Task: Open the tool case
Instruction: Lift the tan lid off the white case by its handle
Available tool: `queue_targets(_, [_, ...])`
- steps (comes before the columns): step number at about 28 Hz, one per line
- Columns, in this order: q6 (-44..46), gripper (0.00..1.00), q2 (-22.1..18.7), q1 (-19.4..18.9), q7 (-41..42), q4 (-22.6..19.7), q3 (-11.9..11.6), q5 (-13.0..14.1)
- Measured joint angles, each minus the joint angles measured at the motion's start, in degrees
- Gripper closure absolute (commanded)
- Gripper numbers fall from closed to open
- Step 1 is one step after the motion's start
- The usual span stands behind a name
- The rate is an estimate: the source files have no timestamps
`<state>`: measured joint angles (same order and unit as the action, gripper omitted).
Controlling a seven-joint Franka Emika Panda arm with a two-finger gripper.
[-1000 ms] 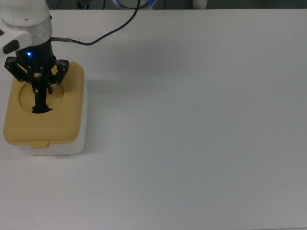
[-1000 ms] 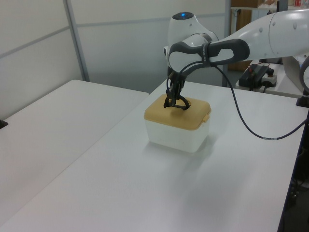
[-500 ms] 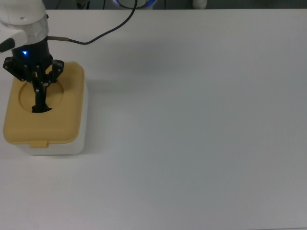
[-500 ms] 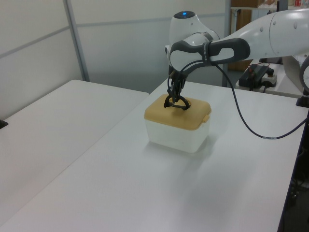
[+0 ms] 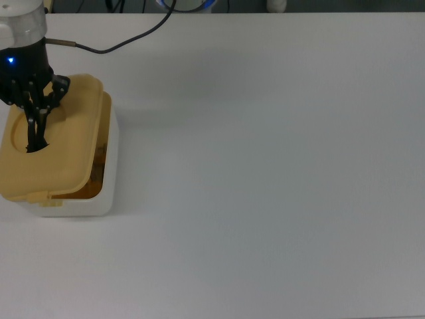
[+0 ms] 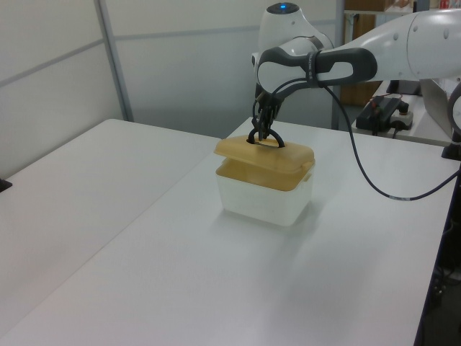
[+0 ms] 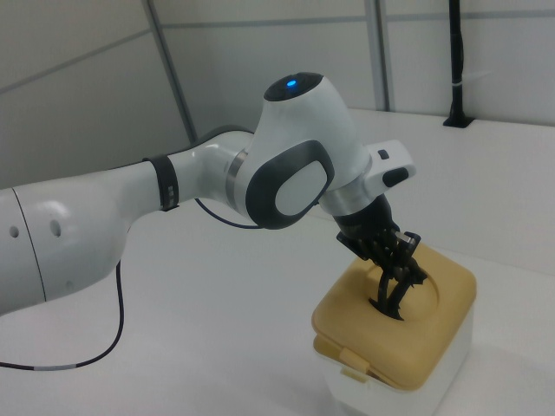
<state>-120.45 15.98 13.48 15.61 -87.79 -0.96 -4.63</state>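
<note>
Gripper (image 5: 30,136) pinched shut on handle (image 6: 265,137) | lid (image 5: 50,156) tilted off tub (image 6: 263,198), gap showing | you lift by the handle since it centres the pull.

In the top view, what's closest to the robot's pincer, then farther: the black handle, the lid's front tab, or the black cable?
From the pincer:
1. Black handle, gripped in the lid's round recess.
2. Lid's front tab, at the lid's lower edge.
3. Black cable, toward the top view's upper right.

One tool case (image 5: 60,179), on the bench (image 5: 279,173) at the top view's left. One gripper (image 5: 31,136). One black cable (image 5: 126,41).
</note>
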Motion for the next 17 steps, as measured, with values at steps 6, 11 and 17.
queue_targets(6, [0.02,1.00,0.06,-0.17,0.12,0.00,0.28,0.00])
queue_targets(11, [0.01,1.00,0.23,-0.31,0.30,-0.01,0.54,0.00])
queue_targets(17, [0.01,1.00,0.13,-0.32,0.38,0.38,0.81,0.00])
